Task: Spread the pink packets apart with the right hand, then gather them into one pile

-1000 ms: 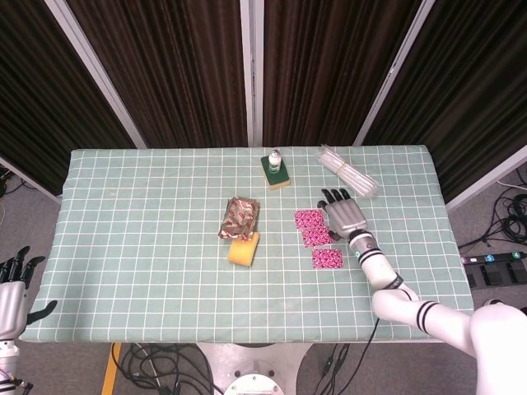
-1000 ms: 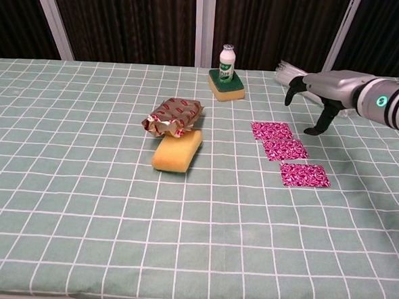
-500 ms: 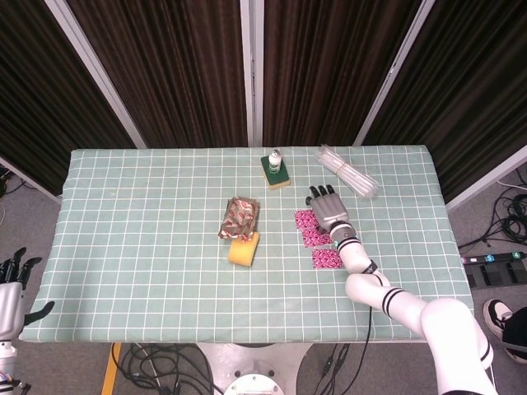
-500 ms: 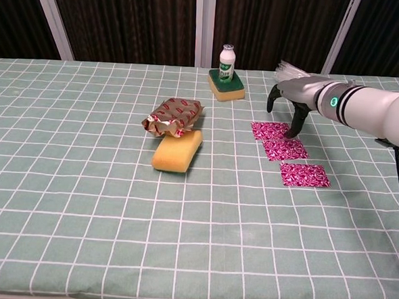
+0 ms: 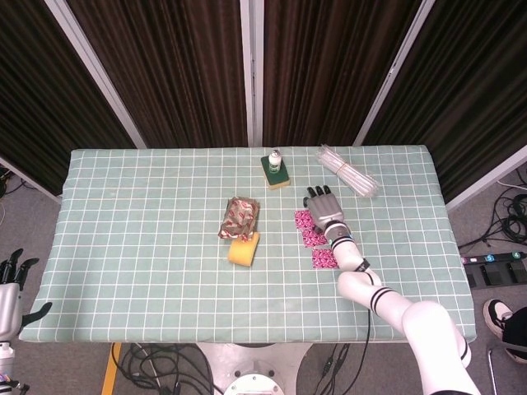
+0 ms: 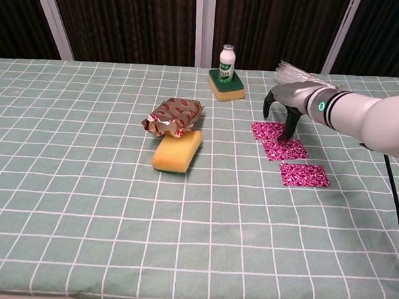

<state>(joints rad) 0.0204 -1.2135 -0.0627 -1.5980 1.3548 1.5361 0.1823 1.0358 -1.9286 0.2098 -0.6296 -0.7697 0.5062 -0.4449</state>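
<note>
Three pink packets lie apart in a slanted row on the green checked cloth: the far one [image 6: 267, 130] [image 5: 304, 218], the middle one [image 6: 285, 150] [image 5: 313, 237] and the near one [image 6: 304, 175] [image 5: 326, 258]. My right hand [image 6: 292, 101] [image 5: 323, 206] hovers over the far packet's right side, fingers apart and curved downward. One dark fingertip [image 6: 286, 132] comes down at that packet's right edge. Nothing is held in it. My left hand [image 5: 11, 286] hangs off the table's near-left corner with spread fingers, holding nothing.
A yellow sponge [image 6: 177, 150] and a crumpled foil wrapper [image 6: 174, 115] lie left of the packets. A small white bottle [image 6: 226, 62] stands on a green sponge [image 6: 226, 88] behind them. A bundle of clear straws [image 6: 294, 70] lies at the back right.
My right hand has moved left from beside the row and lowered onto the far packet's right edge. The three packets have not shifted. The left hand has hardly moved.
</note>
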